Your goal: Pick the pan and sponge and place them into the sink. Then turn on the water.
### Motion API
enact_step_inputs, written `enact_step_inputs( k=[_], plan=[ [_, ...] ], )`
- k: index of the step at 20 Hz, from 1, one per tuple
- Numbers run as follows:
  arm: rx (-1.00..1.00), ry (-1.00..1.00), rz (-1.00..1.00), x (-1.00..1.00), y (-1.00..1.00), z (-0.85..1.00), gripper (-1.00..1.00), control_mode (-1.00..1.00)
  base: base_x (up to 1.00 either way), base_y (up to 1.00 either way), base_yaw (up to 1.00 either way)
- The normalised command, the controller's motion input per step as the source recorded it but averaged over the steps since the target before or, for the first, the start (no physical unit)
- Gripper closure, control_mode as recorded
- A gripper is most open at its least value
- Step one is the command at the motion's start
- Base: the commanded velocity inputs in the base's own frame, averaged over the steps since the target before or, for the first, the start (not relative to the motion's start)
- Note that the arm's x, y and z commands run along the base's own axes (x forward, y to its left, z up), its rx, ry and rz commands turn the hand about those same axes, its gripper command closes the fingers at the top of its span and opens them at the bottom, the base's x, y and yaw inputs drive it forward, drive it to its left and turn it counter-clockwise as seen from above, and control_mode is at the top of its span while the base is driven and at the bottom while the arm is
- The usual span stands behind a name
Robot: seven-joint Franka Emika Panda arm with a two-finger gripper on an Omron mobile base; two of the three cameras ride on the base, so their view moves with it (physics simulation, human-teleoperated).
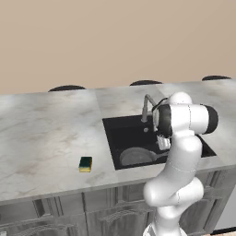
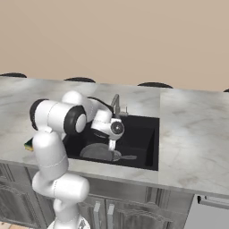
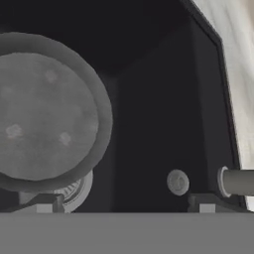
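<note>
Matt black sink [image 1: 115, 138], marble countertop [image 1: 46, 133]

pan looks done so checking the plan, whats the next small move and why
Probably lift the open gripper up out of the sink and swing toward the sponge. The pan already lies in the basin with nothing between the fingers, while the sponge sits on the counter left of the sink.
</note>
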Motion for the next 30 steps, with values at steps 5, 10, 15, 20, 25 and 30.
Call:
enact_step_inputs(
  k=[5,10,15,20,25,30],
  plan=[
    [-0.10,0.00,0.31,-0.14,0.20,0.27,-1.00,-1.00,0.00,0.00,0.00],
    [-0.19,-0.01,0.37,-0.20,0.25,0.21,-1.00,-1.00,0.00,0.00,0.00],
    [-0.26,-0.04,0.37,-0.33,0.43,0.14,-1.00,-1.00,0.00,0.00,0.00],
    [-0.25,-0.06,0.33,-0.42,0.58,0.30,-1.00,-1.00,0.00,0.00,0.00],
    [-0.19,-0.07,0.23,-0.31,0.51,0.48,-1.00,-1.00,0.00,0.00,0.00],
    [-0.14,-0.04,0.14,-0.01,0.35,0.62,-1.00,-1.00,0.00,0.00,0.00]
  ],
)
